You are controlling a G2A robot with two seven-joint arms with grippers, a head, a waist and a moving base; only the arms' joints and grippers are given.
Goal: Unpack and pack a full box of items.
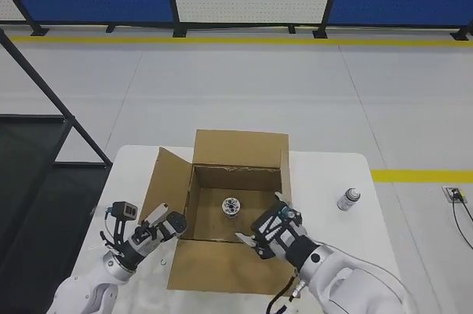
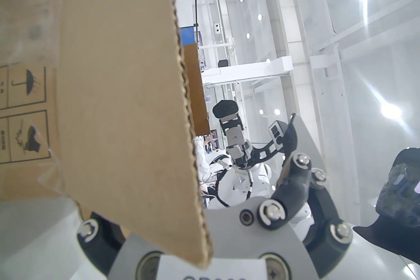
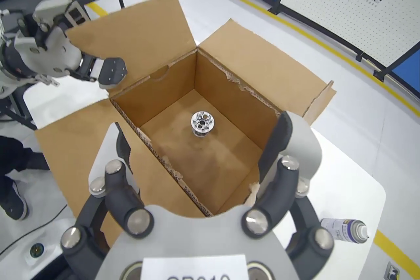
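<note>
We see the cardboard box [image 1: 240, 179] open on the white tabletop [image 1: 326, 177], all its flaps but the right one folded outward. On its floor, near the middle, sits a small shiny metal spool-like part [image 3: 202, 123]. Our right gripper [image 1: 258, 216] hangs over the box's near right corner, its fingers [image 3: 280, 137] spread wide and holding nothing. Our left gripper [image 1: 172, 224] is at the left flap [image 2: 124, 81]. One finger [image 2: 290, 138] stands well clear of the cardboard, so the pair is apart, though we cannot tell whether the hidden one touches the flap. A spray can [image 1: 347, 198] stands on the tabletop to the right of the box, apart from it
</note>
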